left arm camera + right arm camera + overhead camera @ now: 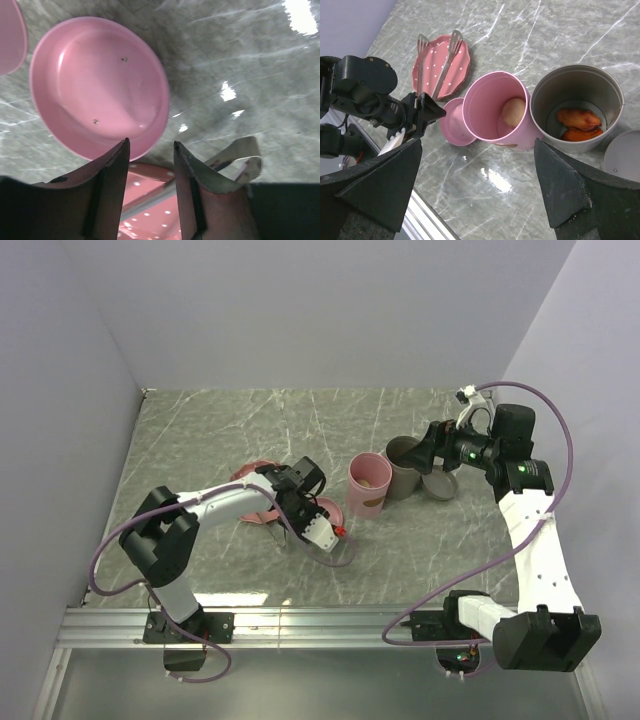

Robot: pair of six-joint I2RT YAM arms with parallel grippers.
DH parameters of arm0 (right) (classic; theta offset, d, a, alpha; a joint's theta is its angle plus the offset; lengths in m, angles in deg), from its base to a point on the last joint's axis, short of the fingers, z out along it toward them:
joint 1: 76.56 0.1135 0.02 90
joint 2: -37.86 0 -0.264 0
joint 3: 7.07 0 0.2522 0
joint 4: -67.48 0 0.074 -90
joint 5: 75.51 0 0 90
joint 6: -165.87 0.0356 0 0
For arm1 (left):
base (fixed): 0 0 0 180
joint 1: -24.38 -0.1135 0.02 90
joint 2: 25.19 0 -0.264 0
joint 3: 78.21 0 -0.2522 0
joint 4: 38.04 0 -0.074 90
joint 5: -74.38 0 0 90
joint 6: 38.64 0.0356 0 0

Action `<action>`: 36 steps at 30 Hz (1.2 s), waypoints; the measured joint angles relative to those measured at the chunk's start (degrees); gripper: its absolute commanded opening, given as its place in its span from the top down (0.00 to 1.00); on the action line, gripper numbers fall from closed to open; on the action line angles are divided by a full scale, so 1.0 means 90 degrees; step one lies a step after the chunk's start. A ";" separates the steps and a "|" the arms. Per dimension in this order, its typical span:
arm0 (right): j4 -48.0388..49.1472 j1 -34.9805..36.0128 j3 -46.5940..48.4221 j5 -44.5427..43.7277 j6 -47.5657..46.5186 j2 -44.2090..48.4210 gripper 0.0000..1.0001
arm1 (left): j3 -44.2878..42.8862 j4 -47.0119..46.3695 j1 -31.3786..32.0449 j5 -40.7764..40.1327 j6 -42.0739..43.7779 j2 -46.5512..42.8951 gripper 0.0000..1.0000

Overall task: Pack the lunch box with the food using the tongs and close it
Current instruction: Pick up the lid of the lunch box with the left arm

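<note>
The lunch box stands as two round tins, a pink one (490, 112) holding the cream ball (514, 111) and a grey one (577, 82) holding two orange pieces (579, 119). Their lids lie loose: a pink lid (100, 87) and a grey lid (623, 160). The tongs (449, 55) lie on a pink dotted plate (460, 65). My left gripper (150, 142) hangs low over the plate's near edge, its jaws partly apart, and one tongs arm (155, 196) runs beneath the gap. My right gripper (477, 141) is wide open, high above the tins, holding nothing.
In the top view the pink tin (367, 485), grey tin (405, 468) and grey lid (440, 486) stand in a row mid-table, under my right gripper (428, 445). My left gripper (335, 540) is beside the pink lid (328, 507). Walls close off the left, back and right.
</note>
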 measured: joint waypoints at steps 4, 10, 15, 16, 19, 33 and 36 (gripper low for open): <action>-0.0002 -0.0015 0.0002 0.0000 0.0000 0.0000 0.00 | 0.0022 -0.0204 0.0056 -0.0170 0.0214 0.0019 0.58; -0.0044 -0.0024 0.0117 0.0002 -0.0005 -0.0100 0.00 | 0.0233 -0.0437 0.0197 -0.0476 0.0534 0.0138 0.65; -0.0056 -0.0058 0.0160 0.0000 -0.0005 -0.0170 0.00 | 0.0423 -0.0515 0.0248 -0.0656 0.0707 0.0155 0.76; -0.0058 -0.0058 0.0177 0.0000 -0.0005 -0.0182 0.00 | 0.0425 -0.0517 0.0255 -0.0658 0.0721 0.0168 0.85; -0.0056 -0.0066 0.0219 0.0000 -0.0002 -0.0197 0.00 | 0.0420 -0.0532 0.0304 -0.0653 0.0646 0.0172 0.94; 0.0136 -0.0197 0.1086 -0.0049 0.0335 -0.0522 0.00 | -0.0406 0.0442 0.0593 0.0279 -0.0549 -0.1054 1.00; 0.0231 -0.0257 0.1413 -0.0068 0.0474 -0.0661 0.00 | -0.0607 0.0687 0.0593 0.0697 -0.1054 -0.1477 1.00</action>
